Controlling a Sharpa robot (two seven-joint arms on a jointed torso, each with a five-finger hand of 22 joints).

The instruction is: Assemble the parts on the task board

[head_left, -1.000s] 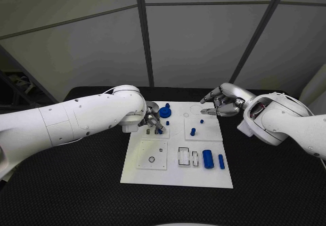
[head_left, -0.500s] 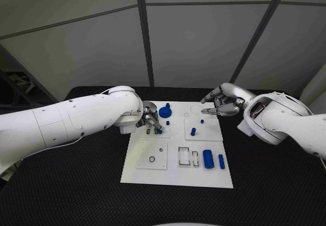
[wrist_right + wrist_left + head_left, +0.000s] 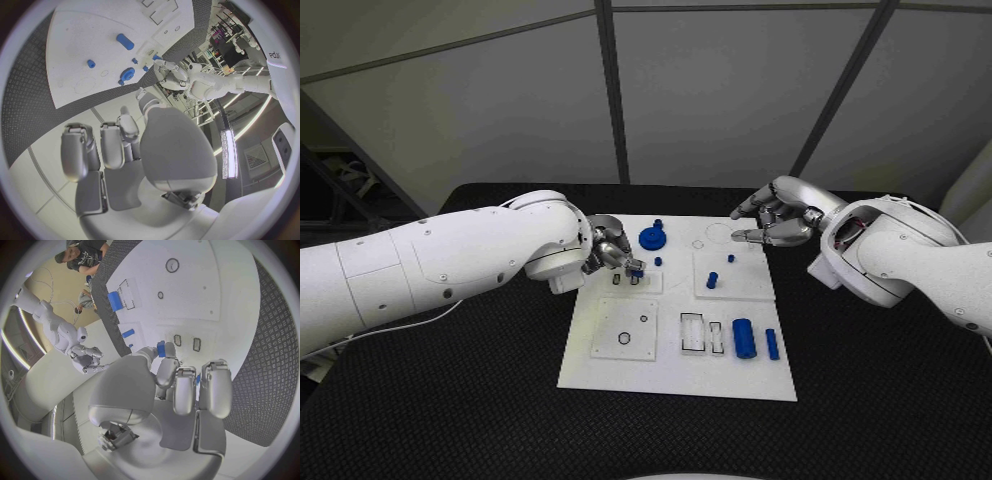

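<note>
On the black table (image 3: 473,400), mid-frame, my left hand (image 3: 612,255) is pinching — seemingly — a small blue part (image 3: 635,266) to seat it over the task board (image 3: 678,375)'s slots; my right hand (image 3: 776,222) is hovering with fingers apart, holding nothing.

task board (image 3: 678,345): smooth matt white | table (image 3: 459,390): rough black textured

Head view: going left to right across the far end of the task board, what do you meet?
Left hand holding a small blue part → blue round part → right hand, at the task board's far right corner.
</note>
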